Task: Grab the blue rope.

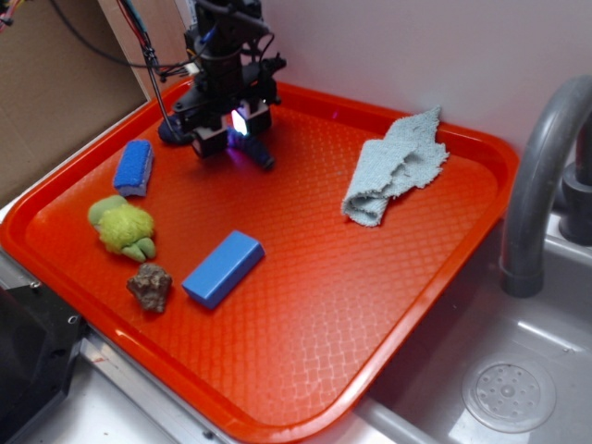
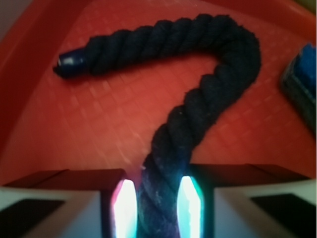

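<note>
The blue rope (image 2: 213,74) is a thick navy twisted cord lying in a hook shape on the orange tray (image 2: 89,124), with a taped end at the upper left. Its near end runs between my glowing pads (image 2: 125,208), which press against it on both sides. My gripper (image 2: 157,208) is shut on the blue rope. In the exterior view the gripper (image 1: 236,129) stands low over the tray's back left corner. A short piece of the rope (image 1: 262,157) pokes out beside it.
On the tray (image 1: 277,430) lie a blue sponge (image 1: 135,166), a green plush (image 1: 123,227), a brown rock (image 1: 150,285), a blue block (image 1: 223,267) and a grey cloth (image 1: 396,166). A faucet (image 1: 546,176) and a sink (image 1: 518,370) are to the right.
</note>
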Robot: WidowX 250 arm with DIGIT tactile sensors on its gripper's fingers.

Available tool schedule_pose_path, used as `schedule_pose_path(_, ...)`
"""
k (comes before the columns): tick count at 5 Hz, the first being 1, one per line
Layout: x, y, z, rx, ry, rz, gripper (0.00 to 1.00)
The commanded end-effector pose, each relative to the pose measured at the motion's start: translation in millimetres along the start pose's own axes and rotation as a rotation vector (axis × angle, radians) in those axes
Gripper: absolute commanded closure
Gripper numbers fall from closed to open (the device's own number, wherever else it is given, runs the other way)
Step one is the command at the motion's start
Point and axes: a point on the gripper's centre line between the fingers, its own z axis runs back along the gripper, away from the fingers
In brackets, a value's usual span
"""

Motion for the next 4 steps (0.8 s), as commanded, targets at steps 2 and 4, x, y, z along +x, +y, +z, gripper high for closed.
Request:
schedule_pose_path(2,-47,29,151,-0.325,0.049,-0.697,1.0)
schedule_pose_path(4,-28,66,249,-0.334,0.053,-1.102,1.0)
